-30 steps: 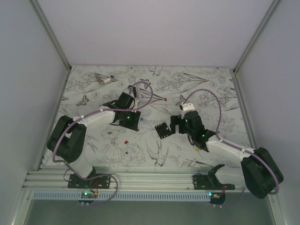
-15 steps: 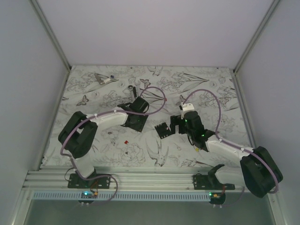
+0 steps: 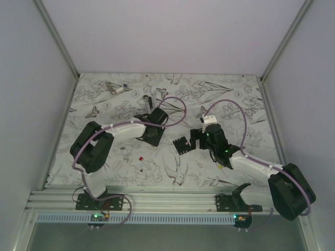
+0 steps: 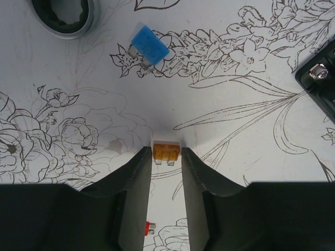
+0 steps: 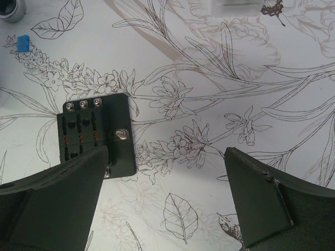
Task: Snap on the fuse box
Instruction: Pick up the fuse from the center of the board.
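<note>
The fuse box [image 3: 182, 145] is a small black box lying flat at mid-table; its slotted face with red dots [image 5: 91, 137] fills the left of the right wrist view. My right gripper [image 3: 195, 140] stands wide open [image 5: 165, 162] just right of the box, and its left finger overlaps the box's near corner. My left gripper [image 3: 154, 144] is farther back and to the left. Its jaws are narrow, with a small orange fuse [image 4: 166, 152] pinched between the very tips [image 4: 166, 157].
A blue fuse [image 4: 149, 46] and a metal socket [image 4: 65, 15] lie beyond the left fingers; a red fuse [image 4: 149, 226] shows below them. A black corner with a screw [image 4: 320, 78] sits at that view's right edge. A clear plastic piece [image 5: 238, 6] lies beyond the right gripper.
My left arm has come down a little, and its jaws have narrowed onto the orange fuse. The right arm and the fuse box have not moved.
</note>
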Available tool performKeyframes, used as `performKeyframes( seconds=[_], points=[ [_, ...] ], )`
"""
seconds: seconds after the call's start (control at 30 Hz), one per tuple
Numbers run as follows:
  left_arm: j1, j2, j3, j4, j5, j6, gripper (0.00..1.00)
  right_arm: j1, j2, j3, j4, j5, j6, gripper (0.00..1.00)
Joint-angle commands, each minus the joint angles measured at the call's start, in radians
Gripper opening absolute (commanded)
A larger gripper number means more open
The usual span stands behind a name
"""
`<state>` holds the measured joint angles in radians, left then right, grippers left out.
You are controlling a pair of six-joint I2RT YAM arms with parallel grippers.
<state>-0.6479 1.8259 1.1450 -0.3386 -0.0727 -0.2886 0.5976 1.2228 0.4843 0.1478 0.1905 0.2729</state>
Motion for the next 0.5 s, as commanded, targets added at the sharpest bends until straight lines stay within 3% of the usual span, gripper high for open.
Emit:
performKeyframes(
  seconds=[0.0, 0.47],
  points=[
    [-0.002, 0.024, 0.000, -0.052, 0.018, -0.012, 0.32, -0.007, -0.002, 0.006, 0.029, 0.008, -0.001, 1.00],
    [-0.003, -0.033, 0.014, -0.040, 0.033, 0.008, 0.23, -0.007, -0.013, 0.014, 0.033, -0.048, 0.009, 1.00]
  ],
)
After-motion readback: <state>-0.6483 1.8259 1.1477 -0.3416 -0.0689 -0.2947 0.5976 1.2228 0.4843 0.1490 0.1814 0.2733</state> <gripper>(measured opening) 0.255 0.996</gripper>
